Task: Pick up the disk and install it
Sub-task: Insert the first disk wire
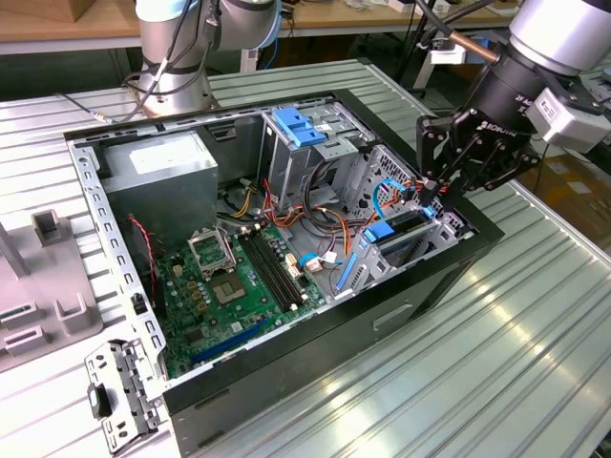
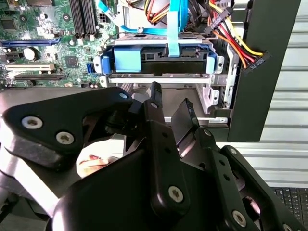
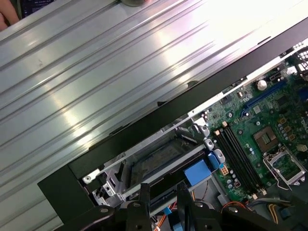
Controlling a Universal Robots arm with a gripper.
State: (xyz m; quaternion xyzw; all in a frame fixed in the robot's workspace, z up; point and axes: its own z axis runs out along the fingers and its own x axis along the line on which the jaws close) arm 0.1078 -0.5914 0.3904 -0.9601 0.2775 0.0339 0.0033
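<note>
The computer case [image 1: 286, 363] lies open on its side on the ribbed metal table [image 1: 496, 363], and the gripper [image 1: 441, 181] hangs over the corner of the case that is nearest to the exterior view's right, just above the drive bays. In the second wrist view the two black fingers [image 2: 184, 120] of the gripper [image 2: 169, 108] stand a little apart with an open gap between them, and nothing is held in this gap. The disk [image 2: 159, 65] sits already in a metal bay [image 2: 219, 89] at that same corner of the case, standing on edge; its blue plastic carrier [image 2: 130, 60] faces the gripper (a light blue flat cable [image 2: 174, 24] runs over it toward the inside of the case). In the first wrist view the same blue carrier [image 3: 197, 172] shows just beside the fingertips [image 3: 145, 190], close to the black front edge of the case [image 3: 144, 127]. In the exterior view the disk [image 1: 399, 227] shows as a blue-edged piece below the gripper, near the green motherboard [image 1: 239, 286], which covers part of the floor of the case. A grey power supply box [image 1: 162, 176] fills the far corner on the exterior view's left. Red, yellow and black wires [image 2: 236, 41] hang beside the bay. A second blue carrier [image 1: 298, 126] stands in the upper cage at the far edge of the case.
</note>
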